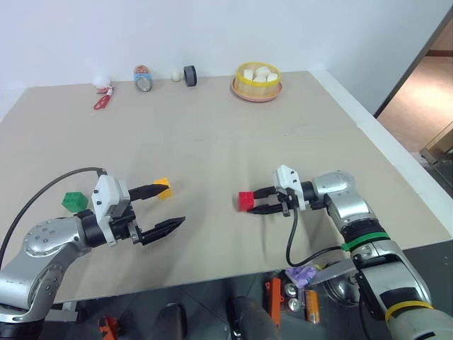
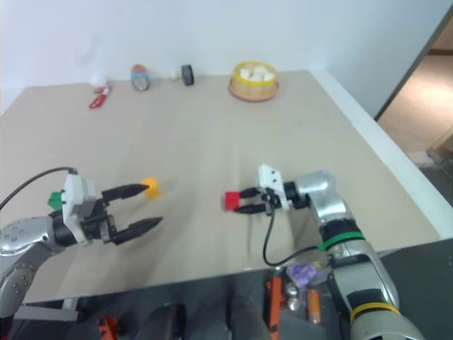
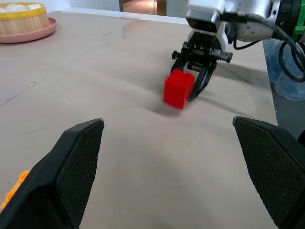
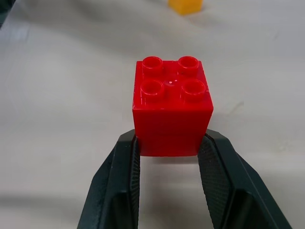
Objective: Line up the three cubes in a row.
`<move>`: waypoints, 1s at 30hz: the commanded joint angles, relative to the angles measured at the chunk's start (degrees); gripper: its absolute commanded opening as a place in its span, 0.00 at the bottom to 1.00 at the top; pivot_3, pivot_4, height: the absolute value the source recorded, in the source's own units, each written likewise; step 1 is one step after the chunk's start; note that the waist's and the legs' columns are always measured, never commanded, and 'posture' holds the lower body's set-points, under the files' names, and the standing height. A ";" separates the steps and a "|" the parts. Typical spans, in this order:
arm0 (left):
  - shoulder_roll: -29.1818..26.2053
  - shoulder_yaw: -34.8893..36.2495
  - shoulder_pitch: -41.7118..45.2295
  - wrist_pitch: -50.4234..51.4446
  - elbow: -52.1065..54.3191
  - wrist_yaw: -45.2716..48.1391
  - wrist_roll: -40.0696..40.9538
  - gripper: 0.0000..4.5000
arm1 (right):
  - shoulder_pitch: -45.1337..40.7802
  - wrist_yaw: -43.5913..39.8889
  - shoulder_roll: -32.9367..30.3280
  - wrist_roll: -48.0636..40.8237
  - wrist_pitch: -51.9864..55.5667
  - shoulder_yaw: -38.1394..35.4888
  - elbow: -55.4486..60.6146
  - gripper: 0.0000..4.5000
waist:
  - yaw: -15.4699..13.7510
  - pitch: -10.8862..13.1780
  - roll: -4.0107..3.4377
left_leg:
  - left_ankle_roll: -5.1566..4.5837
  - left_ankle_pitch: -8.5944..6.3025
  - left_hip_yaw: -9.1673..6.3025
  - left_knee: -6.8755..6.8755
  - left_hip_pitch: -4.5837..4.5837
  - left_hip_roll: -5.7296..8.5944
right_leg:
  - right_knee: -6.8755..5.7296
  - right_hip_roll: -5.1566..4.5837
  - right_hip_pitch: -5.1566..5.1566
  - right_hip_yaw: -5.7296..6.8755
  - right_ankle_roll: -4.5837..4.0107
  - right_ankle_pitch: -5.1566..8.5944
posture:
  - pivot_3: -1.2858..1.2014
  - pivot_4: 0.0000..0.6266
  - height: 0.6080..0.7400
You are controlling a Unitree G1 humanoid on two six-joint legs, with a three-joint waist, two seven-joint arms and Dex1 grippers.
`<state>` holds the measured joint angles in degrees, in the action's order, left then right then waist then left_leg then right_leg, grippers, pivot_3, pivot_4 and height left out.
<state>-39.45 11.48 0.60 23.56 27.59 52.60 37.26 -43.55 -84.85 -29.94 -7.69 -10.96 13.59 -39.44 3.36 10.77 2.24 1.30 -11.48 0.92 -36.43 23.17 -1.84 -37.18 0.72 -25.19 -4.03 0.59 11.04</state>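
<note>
Currently the red cube (image 4: pixel 171 112) is pinched between the right gripper (image 1: pixel 263 200) jaws, studs up, near the middle of the tan surface (image 1: pixel 212 149); the fingers (image 4: pixel 116 186) clamp its lower side faces. Can't tell whether it's resting on the surface or lifted slightly. Right gripper comes in from the robot's right, pointing left.

Yellow-orange cube (image 1: pixel 163 188) sits on the surface to the left of the red one, well apart from it, just beside the upper fingertip of the left gripper (image 1: pixel 170 207); contact between them can't be made out. Green cube (image 1: pixel 73 201) is further left again, partly behind the left gripper's white wrist housing, on the surface.

Left gripper jaws spread wide, holding nothing, pointing roughly level toward the red cube.

All three cubes lie in a rough left-to-right band, unevenly spaced, not touching each other.

Far edge of the surface, by the wall: yellow basket (image 1: pixel 257 81) with white lumps on a pink plate, dark roll (image 1: pixel 190 75), small pale egg-like item (image 1: pixel 175 74), can on its side (image 1: pixel 144 79), red-handled scissors (image 1: pixel 102 100) next to a white lump.
</note>
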 commanded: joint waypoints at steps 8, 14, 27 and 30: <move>-2.08 4.03 -3.46 0.53 3.83 -0.67 2.10 1.00 | -4.30 -3.80 0.65 2.87 -6.69 0.43 -8.13 0.26 | 0.02 -0.01 0.01 | 0.00 0.01 0.00 -0.05 -0.09 0.00 | -0.01 -0.01 0.07 -0.02 -0.09 0.04 | 0.52 0.24 1.00; -1.99 4.10 -4.02 0.98 5.10 -1.92 2.60 1.00 | -4.71 -5.15 1.14 2.93 -5.71 0.68 -9.19 0.26 | 0.01 -0.01 0.01 | 0.00 0.02 0.02 -0.07 -0.12 0.00 | -0.01 -0.01 0.09 -0.03 -0.09 0.04 | 0.52 0.24 1.00; -1.25 3.19 -3.19 1.39 4.89 -4.06 3.01 1.00 | -4.80 -4.17 -0.33 3.56 -1.28 -0.26 -7.84 0.58 | -0.02 -0.01 0.01 | 0.00 0.02 0.01 -0.04 -0.12 0.00 | -0.01 -0.01 0.09 -0.03 -0.09 0.03 | 0.52 0.24 1.00; -0.97 3.73 -4.20 2.06 5.58 -5.04 3.68 1.00 | -5.08 -6.59 -2.83 2.62 1.22 -0.93 -6.32 0.58 | -0.10 0.00 0.00 | 0.00 0.02 0.02 -0.05 -0.12 0.03 | -0.01 -0.03 0.09 -0.04 -0.09 0.03 | 0.52 0.24 1.00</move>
<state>-40.67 13.92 -3.19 25.42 30.98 48.18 39.72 -48.03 -87.54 -29.92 -4.72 -11.39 13.57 -47.43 3.25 10.77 2.24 1.30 -11.46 0.94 -36.48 23.07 -1.80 -37.19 0.68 -25.10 -4.07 0.50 11.08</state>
